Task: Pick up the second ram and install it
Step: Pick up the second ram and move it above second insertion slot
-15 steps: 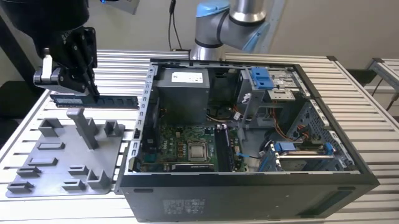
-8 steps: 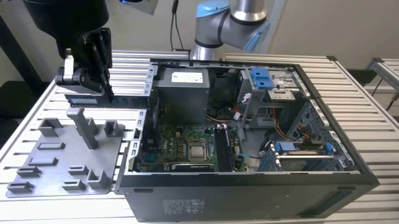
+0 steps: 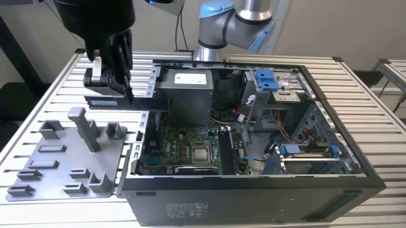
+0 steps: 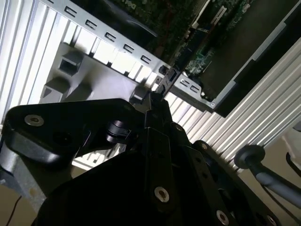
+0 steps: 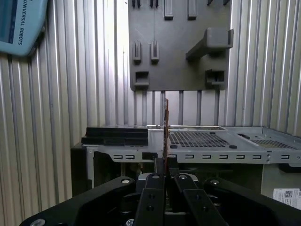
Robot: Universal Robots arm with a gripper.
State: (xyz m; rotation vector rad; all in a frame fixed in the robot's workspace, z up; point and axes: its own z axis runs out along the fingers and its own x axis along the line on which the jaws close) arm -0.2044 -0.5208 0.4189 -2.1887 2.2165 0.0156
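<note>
Wall (image 3: 336, 23): plain pale beige, behind the table in the exterior view.
Table (image 3: 374, 118): silver metal top of long parallel slats.
Second table (image 3: 394, 71): same slatted kind — at the exterior view's right edge, apart from the first.
Floor (image 4: 288, 149): tan, past the table edge in the second wrist view.
Light: bright glare (image 4: 19, 56) on the slats.

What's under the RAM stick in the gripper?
In the first wrist view the second ram, clamped in the gripper, hangs over the case's side wall and the slotted table. The strip directly beneath its edge is covered.
</note>
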